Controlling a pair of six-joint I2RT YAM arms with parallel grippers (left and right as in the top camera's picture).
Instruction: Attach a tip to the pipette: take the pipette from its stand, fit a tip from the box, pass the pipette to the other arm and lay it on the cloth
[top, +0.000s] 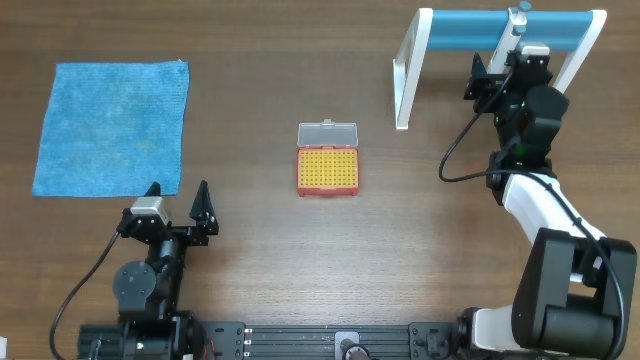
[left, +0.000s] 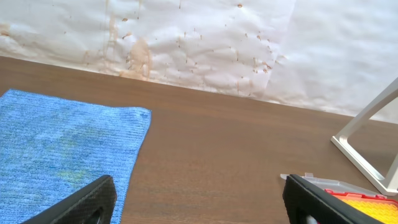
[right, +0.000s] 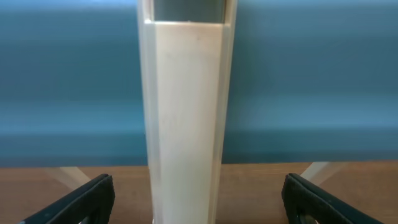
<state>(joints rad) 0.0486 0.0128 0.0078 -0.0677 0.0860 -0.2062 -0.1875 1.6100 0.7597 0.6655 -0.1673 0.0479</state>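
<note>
The white pipette (right: 185, 112) hangs upright on its stand, its grey top (top: 519, 16) showing above the blue bar (top: 470, 30). My right gripper (right: 199, 202) is open, one finger on each side of the pipette body and neither touching it; seen from above, it (top: 497, 72) sits just in front of the stand. The tip box (top: 327, 170), red with yellow tips and a clear lid folded back, lies mid-table. A blue cloth (top: 112, 128) is spread at the far left. My left gripper (top: 178, 198) is open and holds nothing, near the cloth's front right corner (left: 134, 124).
The stand's white frame (top: 403, 80) rises at the back right, one leg (left: 367, 134) visible from the left wrist. A pale wall (left: 205, 43) runs behind the table. Bare wood lies between the cloth, the tip box (left: 360, 202) and the stand.
</note>
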